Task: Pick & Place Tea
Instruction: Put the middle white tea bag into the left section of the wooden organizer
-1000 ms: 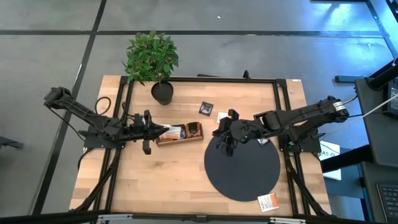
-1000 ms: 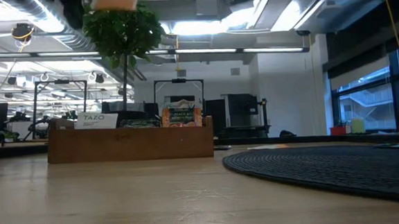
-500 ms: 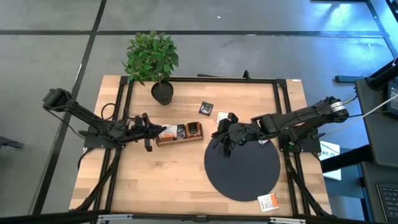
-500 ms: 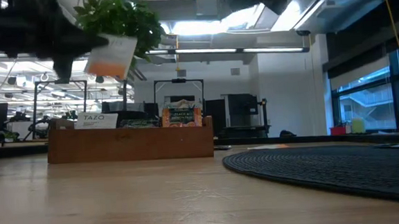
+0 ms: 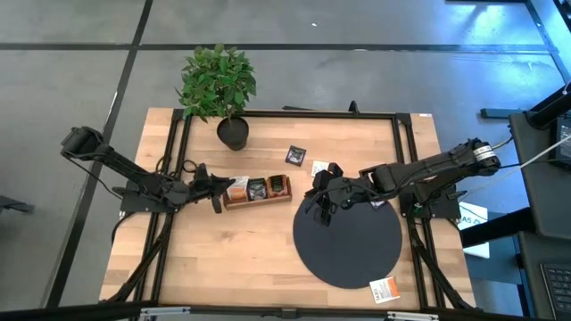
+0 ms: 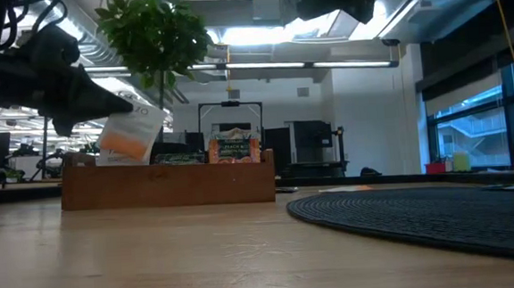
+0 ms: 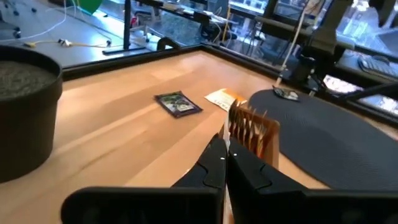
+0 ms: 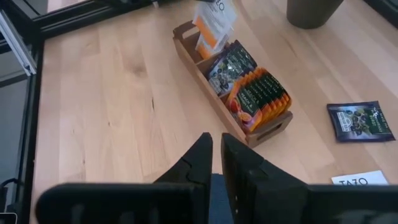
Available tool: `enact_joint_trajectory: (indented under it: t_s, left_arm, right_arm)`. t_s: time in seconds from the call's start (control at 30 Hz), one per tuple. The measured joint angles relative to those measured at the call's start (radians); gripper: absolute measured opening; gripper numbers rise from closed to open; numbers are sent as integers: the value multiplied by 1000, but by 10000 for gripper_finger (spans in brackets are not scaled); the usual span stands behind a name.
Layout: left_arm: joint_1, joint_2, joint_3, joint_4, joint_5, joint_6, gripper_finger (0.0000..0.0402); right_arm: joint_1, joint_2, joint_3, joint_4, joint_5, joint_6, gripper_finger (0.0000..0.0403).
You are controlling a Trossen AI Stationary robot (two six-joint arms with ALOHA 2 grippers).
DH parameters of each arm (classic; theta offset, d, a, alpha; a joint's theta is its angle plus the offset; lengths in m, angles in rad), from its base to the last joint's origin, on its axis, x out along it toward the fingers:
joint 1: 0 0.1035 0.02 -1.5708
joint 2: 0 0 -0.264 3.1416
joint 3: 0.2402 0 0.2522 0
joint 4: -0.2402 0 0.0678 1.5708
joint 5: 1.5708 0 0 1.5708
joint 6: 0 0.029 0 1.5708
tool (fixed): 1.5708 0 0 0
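A wooden tray (image 5: pixel 259 191) lies on the table left of the round black mat (image 5: pixel 350 241). Dark tea sachets (image 8: pixel 231 65) fill its middle compartment and orange ones (image 8: pixel 261 96) its right one. My left gripper (image 5: pixel 223 187) is shut on a white-and-orange sachet (image 6: pixel 131 134) over the tray's left compartment. My right gripper (image 5: pixel 321 203) hangs above the mat's far-left rim, fingers together except for a narrow slit with nothing showing in it. A dark sachet (image 5: pixel 296 155) and a white one (image 5: pixel 318 167) lie flat on the wood behind the tray. My left gripper pinches the sachet's upper end (image 6: pixel 137 116) between its two fingers, which come nearly level from the table's left side. The sachet hangs tilted below them. Its orange lower end (image 8: pixel 206 42) reaches into the tray's left compartment; whether it touches the tray I cannot tell.
A potted plant (image 5: pixel 219 85) stands at the far left of the table, behind the tray. Another white-and-orange sachet (image 5: pixel 384 289) lies at the near right corner, past the mat. Bare wood spreads in front of the tray.
My left gripper has come down and drawn back a little toward the table's left edge, tipping toward level. The sachet has travelled with it from high above the tray down to the left compartment, and now hangs tilted.
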Motion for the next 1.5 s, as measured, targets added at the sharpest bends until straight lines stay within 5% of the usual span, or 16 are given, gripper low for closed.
enact_joint_trajectory:
  t_s: [0.7,1.2,1.37,1.5]
  left_arm:
    - [0,0,0,-53,-1,-47,15]
    - [0,-1,6,-19,-117,-50,85]
    - [11,-1,86,4,42,151,84]
    - [87,-1,216,-184,200,161,82]
  right_arm:
    - [-32,0,0,-2,-7,-5,39]
    - [-32,0,0,-2,-9,-4,39]
    - [-35,0,0,-2,-10,-4,39]
    - [-38,-1,0,0,-9,-5,39]
